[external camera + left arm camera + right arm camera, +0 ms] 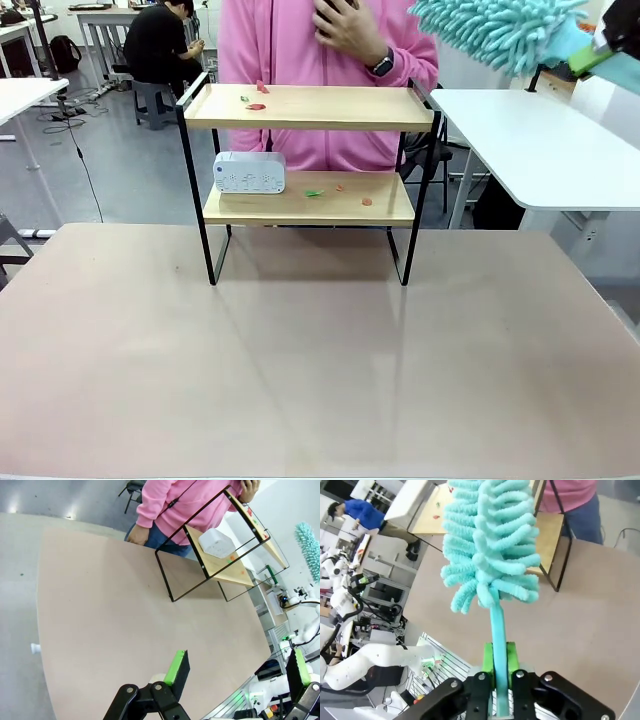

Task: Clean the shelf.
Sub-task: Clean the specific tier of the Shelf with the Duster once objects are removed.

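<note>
While the left gripper (237, 672) is hanging near an edge of the bench (320, 380) with its green-padded fingers (176, 666) standing wide apart and nothing between them, the shelf (310, 108) is standing at the middle of the bench's far edge, its black legs resting on the bench top. A person in a pink top (300, 50) is standing just behind the shelf, holding one hand (350, 25) up at the chest.

On the top board, a few small scraps (257, 105), green and red, are lying toward the left end. On the lower board, a white box (249, 172) is sitting at the left end, and more small scraps (314, 192), green, orange and red, are lying to the right of it, spread toward the middle and right.

Farther right, the right gripper (500, 662) is clamping its fingers together on the thin handle of a teal duster (495, 30). It is holding the duster in the air, up beyond the shelf's right end and clear of both boards, with the fluffy head pointing toward the person's shoulder.
</note>
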Robot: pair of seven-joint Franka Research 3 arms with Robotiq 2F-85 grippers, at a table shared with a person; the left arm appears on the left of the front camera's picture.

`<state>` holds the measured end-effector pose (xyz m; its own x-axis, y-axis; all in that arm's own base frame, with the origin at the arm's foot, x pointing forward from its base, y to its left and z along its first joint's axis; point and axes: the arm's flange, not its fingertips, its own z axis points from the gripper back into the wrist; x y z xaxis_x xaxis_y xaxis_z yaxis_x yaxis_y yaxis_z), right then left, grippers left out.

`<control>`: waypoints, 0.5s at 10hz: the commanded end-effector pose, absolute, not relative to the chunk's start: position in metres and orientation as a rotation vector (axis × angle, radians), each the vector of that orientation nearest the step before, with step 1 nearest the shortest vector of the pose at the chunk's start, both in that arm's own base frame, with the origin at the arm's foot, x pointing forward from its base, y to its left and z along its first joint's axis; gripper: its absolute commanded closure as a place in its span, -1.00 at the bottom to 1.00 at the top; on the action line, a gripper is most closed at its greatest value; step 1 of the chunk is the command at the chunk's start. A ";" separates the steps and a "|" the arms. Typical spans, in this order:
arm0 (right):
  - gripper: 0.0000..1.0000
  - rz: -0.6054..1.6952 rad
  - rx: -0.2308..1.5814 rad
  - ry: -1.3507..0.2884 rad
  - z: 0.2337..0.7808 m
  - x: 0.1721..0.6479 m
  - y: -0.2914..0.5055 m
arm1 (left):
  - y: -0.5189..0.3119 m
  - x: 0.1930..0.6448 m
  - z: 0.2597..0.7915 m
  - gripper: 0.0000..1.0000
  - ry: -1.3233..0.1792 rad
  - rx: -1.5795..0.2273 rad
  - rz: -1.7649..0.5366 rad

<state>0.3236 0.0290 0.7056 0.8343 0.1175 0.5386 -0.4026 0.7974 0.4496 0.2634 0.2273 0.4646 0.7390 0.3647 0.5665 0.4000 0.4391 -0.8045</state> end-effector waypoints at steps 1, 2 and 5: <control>0.75 0.283 0.437 -0.497 0.701 0.320 0.064 | 0.226 0.265 0.466 -1.00 -0.806 -1.158 -0.039; 0.75 0.236 0.361 -0.495 0.702 0.327 0.084 | 0.226 0.265 0.466 -1.00 -0.806 -1.158 -0.039; 0.75 0.189 0.285 -0.453 0.693 0.358 0.143 | 0.226 0.265 0.466 -1.00 -0.806 -1.158 -0.039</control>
<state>0.3417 0.1317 0.6871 0.8679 0.1521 0.4729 -0.2917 0.9266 0.2372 0.2635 0.2272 0.4644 0.7393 0.3643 0.5663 0.4000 0.4389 -0.8046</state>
